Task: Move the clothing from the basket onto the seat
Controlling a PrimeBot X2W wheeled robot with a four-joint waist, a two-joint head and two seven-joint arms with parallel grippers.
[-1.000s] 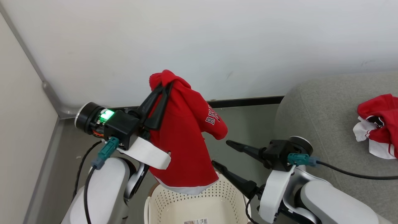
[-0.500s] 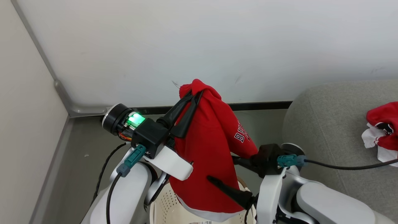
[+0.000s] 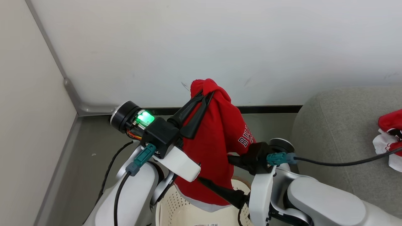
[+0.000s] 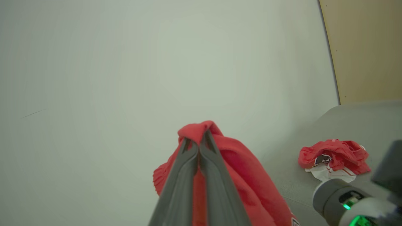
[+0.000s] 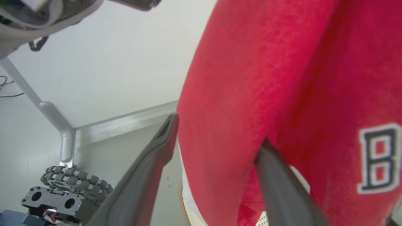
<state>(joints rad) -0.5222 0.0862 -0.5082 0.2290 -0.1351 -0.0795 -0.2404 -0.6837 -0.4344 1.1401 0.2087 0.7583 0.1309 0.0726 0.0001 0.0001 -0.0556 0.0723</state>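
Clothing (image 3: 216, 135) hangs from our left gripper (image 3: 204, 93), one red jersey with white lettering on a sleeve and a white hem. The two dark fingers are clenched on a bunched fold at its top, and the rest drapes straight down in front of the pale wall (image 3: 201, 40). In the left wrist view we see the fingertips pressed together with red cloth bulging above them. Below, the hem hangs over the mouth of the basket (image 3: 176, 210); we cannot tell whether it touches the rim. Our right gripper (image 5: 218, 131) stands spread wide and grasps nothing, with one finger on each side of the lower part of the jersey and the cloth between them. To our right lies the seat (image 3: 333, 131), grey and rounded at the corner, and on it sits a crumpled red-and-white heap (image 3: 389, 138), well apart from the basket.
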